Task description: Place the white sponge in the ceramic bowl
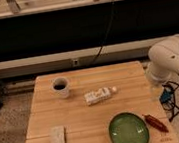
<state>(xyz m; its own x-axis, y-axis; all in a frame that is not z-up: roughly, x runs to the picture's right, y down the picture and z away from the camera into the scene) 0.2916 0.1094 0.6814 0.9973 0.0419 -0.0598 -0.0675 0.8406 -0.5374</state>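
Note:
The white sponge (58,137) lies flat on the wooden table (90,117) near its front left corner. The green ceramic bowl (128,131) stands at the front right of the table with nothing in it. My gripper (156,92) hangs from the white arm (173,59) at the table's right edge, above and behind the bowl and far from the sponge. It holds nothing that I can see.
A small white cup (60,86) with a dark inside stands at the back left. A white bottle-like packet (99,95) lies in the middle. A red object (155,123) lies just right of the bowl. Cables hang beside the table's right edge.

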